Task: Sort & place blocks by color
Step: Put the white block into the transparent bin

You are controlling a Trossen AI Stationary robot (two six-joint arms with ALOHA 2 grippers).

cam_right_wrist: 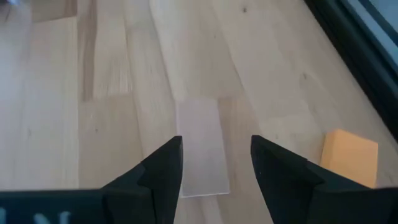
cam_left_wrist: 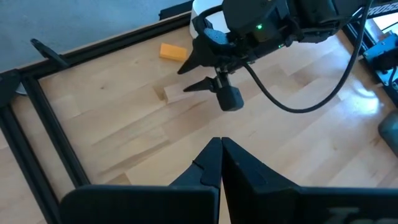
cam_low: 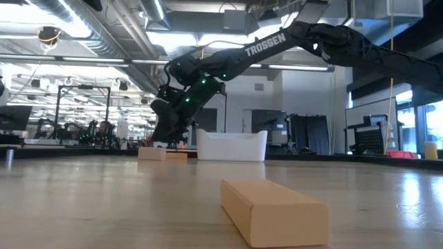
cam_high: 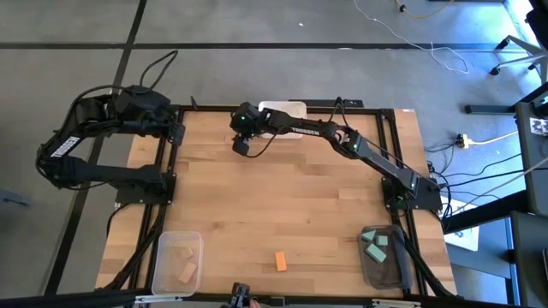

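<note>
Tan bar (cam_right_wrist: 202,146) lies between the right gripper's (cam_right_wrist: 216,163) parted jaws.

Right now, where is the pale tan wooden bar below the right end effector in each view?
High view: not visible, covered by the right end effector.
Low view: pale tan wooden bar left of centre, far back.
Left wrist view: upper middle, under that end effector.
Right wrist view: centre, between open fingers.
Shared landmark: right end effector.

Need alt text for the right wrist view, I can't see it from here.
The right end effector hangs open above a pale tan wooden bar lying flat on the wooden table, the bar lined up between its two dark fingers. An orange block lies to one side.
</note>
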